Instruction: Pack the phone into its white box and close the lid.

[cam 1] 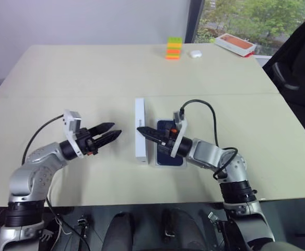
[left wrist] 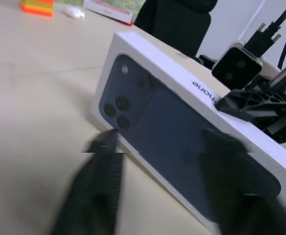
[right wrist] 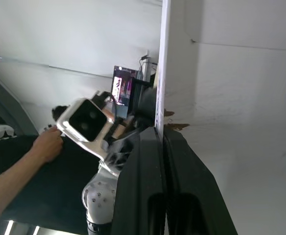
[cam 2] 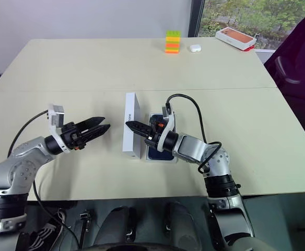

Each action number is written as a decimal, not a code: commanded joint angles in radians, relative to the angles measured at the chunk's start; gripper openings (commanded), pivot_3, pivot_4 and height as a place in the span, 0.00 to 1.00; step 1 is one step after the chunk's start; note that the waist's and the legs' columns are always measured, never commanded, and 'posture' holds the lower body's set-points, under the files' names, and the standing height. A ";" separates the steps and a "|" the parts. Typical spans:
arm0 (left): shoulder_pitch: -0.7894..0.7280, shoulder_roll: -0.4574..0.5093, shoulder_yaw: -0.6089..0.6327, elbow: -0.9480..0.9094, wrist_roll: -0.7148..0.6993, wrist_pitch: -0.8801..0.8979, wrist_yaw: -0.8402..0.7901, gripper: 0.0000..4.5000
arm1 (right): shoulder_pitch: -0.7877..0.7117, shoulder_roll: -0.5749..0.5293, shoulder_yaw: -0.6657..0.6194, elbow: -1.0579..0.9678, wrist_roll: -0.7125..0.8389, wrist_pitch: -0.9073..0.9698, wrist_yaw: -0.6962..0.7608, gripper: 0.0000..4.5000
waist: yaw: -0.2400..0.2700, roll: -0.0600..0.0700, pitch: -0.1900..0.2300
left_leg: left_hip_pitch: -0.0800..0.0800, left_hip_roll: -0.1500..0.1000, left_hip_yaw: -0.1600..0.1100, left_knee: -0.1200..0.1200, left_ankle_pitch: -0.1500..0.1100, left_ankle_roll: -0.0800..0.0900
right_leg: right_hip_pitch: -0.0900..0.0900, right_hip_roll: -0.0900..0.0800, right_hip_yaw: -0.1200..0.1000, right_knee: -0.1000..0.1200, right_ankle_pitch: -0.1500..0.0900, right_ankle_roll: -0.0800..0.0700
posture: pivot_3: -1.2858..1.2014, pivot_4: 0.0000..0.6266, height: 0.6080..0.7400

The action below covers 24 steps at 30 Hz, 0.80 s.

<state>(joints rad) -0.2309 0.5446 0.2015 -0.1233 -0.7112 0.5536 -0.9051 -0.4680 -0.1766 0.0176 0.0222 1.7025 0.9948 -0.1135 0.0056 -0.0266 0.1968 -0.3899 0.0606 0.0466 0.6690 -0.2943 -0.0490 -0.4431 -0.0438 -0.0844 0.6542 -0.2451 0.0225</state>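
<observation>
The lid (cam 1: 140, 117) stands on its long edge at mid-table. Its printed phone picture (left wrist: 172, 132) faces my left gripper (cam 1: 116, 130), which hovers just left of it, fingers apart, holding nothing. My right gripper (cam 1: 141, 130) reaches from the other side and is shut on the lid's upper rim; the right wrist view shows the plain white inside of the lid (right wrist: 231, 98) and the rim running between my fingers (right wrist: 148, 161). Right of the lid, under my right arm, the dark blue phone (cam 1: 164, 124) lies flat in the white box (cam 1: 155, 157).
At the far table edge stand a stack of coloured blocks (cam 1: 174, 48), a small white object (cam 1: 195, 53) and an orange-topped box (cam 1: 236, 43). A dark chair (cam 1: 298, 68) is at the right. A person's hand (right wrist: 47, 144) shows behind my left arm.
</observation>
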 commanded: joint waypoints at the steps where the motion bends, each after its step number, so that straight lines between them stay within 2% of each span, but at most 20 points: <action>1: -0.018 -0.035 -0.028 -0.002 0.033 -0.041 0.031 0.16 | 0.009 0.006 -0.018 -0.018 -0.016 0.007 0.000 0.00 | 0.001 0.000 0.000 | 0.000 0.000 0.000 0.000 0.000 0.000 | 0.000 0.000 0.000 0.000 0.000 0.000 | 0.52 0.24 1.00; 2: -0.025 -0.050 -0.043 0.004 0.048 -0.054 0.035 0.06 | 0.007 0.007 -0.022 -0.017 -0.017 0.006 -0.003 0.00 | 0.002 0.000 0.000 | 0.000 0.000 0.000 0.000 0.000 0.000 | 0.000 0.000 0.000 0.000 0.000 0.000 | 0.52 0.24 1.00; 3: -0.041 -0.079 -0.067 0.017 0.068 -0.068 0.048 0.02 | 0.007 0.007 -0.028 -0.016 -0.017 0.006 -0.010 0.00 | 0.004 0.000 0.000 | 0.000 0.000 0.000 0.000 0.000 0.000 | 0.000 0.000 0.000 0.000 0.000 0.000 | 0.52 0.24 1.00; 7: -0.081 -0.163 -0.130 0.060 0.120 -0.101 0.074 0.02 | 0.024 -0.011 -0.033 -0.035 -0.021 0.024 -0.024 0.00 | 0.006 0.000 -0.001 | 0.000 -0.001 0.000 0.000 0.000 0.000 | 0.000 0.000 0.000 0.001 0.000 0.000 | 0.52 0.24 1.00; 14: -0.112 -0.176 -0.156 0.132 0.135 -0.116 0.021 0.02 | 0.042 -0.049 -0.058 -0.044 0.008 0.046 -0.035 0.00 | 0.001 0.001 -0.002 | 0.001 -0.001 -0.001 0.000 0.000 0.000 | 0.000 0.001 0.000 0.001 0.000 0.000 | 0.52 0.24 1.00; 17: -0.118 -0.190 -0.169 0.143 0.144 -0.128 0.016 0.00 | 0.048 -0.054 -0.067 -0.037 0.026 0.052 -0.045 0.20 | 0.002 0.001 -0.002 | 0.001 -0.001 0.000 0.000 0.000 0.000 | 0.001 0.001 0.000 0.001 0.000 0.000 | 0.52 0.24 1.00; 19: -0.124 -0.202 -0.178 0.142 0.146 -0.127 0.020 0.00 | 0.050 -0.074 -0.077 -0.047 0.030 0.061 -0.043 0.42 | 0.004 0.001 -0.002 | 0.000 -0.001 0.000 0.000 0.000 0.000 | 0.001 0.000 0.000 0.000 0.000 0.000 | 0.52 0.24 1.00; 21: -0.129 -0.213 -0.191 0.149 0.152 -0.128 0.019 0.00 | 0.043 -0.139 -0.094 -0.069 -0.020 0.081 0.006 0.61 | 0.007 0.001 -0.002 | 0.000 -0.002 0.000 0.000 0.000 0.000 | 0.001 0.000 0.000 0.000 0.000 0.000 | 0.52 0.24 1.00; 24: -0.137 -0.226 -0.203 0.155 0.159 -0.128 0.019 0.00 | 0.035 -0.259 -0.137 -0.075 -0.054 0.117 0.103 0.61 | 0.007 0.001 -0.002 | 0.000 -0.004 0.000 0.001 0.000 0.000 | 0.001 -0.001 0.000 0.000 0.000 0.000 | 0.52 0.24 1.00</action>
<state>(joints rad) -0.3563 0.3224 0.0048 0.0449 -0.5535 0.4432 -0.8798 -0.4236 -0.4031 -0.0791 -0.0212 1.6653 1.0939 -0.0622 0.0128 -0.0258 0.1946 -0.3900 0.0567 0.0461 0.6698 -0.2943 -0.0488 -0.4419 -0.0454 -0.0845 0.6539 -0.2449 0.0231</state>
